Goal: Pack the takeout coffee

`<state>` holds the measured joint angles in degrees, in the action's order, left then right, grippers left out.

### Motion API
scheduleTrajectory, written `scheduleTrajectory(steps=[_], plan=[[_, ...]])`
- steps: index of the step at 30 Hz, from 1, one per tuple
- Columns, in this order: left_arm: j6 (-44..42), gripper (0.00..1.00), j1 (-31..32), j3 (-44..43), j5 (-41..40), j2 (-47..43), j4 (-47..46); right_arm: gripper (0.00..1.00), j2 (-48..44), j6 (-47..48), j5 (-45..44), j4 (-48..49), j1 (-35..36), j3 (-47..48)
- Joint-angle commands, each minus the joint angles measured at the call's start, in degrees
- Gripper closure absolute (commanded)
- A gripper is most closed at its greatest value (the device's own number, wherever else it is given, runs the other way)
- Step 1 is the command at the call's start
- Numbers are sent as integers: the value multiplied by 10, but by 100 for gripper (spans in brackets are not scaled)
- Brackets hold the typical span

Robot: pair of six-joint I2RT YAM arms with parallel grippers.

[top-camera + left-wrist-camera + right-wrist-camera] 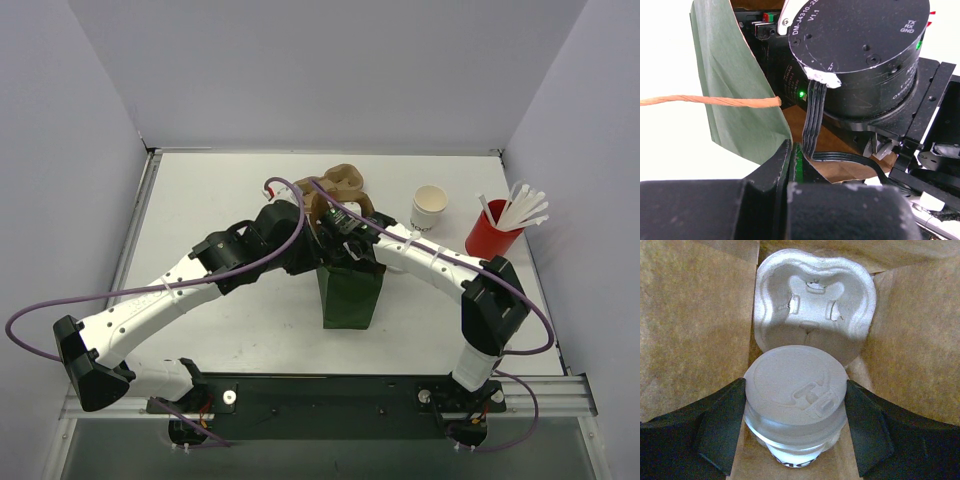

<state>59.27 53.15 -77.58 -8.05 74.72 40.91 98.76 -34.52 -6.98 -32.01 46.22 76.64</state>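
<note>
We see the right end effector [796, 412] grasping the small white lidded paper cup [795, 387] inside the dark green paper bag [350, 300] — release remains; the left end effector [790, 162] pinches the bag's rim.

arms [160, 295]: white links, black joints | cables [8, 326]: purple loops

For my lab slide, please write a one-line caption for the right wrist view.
Right jaws grip the lidded takeout coffee inside the paper bag, a moulded pulp carrier beyond it.
</note>
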Motion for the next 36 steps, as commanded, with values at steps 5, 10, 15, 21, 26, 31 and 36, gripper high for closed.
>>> scheduleTrajectory(steps=[5,10,15,21,26,31,36], plan=[[-7,100,-10,-6,-14,-5,-38,38,20,-4,41,-99,11,-35],[-7,100,-12,-8,-13,-3,-40,41,12,-5,34,-99,12,-40],[-5,100,-14,-3,-17,-5,-41,42,-8,-12,2,-80,26,-60],[0,100,-17,3,-16,-6,-38,43,-43,-26,-26,-32,41,-98],[0,100,-17,2,-14,-6,-40,43,-60,-30,-47,-6,48,-131],[-2,100,-17,5,-11,-10,-43,43,-50,-29,-44,5,48,-135],[-6,100,-17,8,-6,-14,-50,43,-52,-32,-44,25,48,-155]])
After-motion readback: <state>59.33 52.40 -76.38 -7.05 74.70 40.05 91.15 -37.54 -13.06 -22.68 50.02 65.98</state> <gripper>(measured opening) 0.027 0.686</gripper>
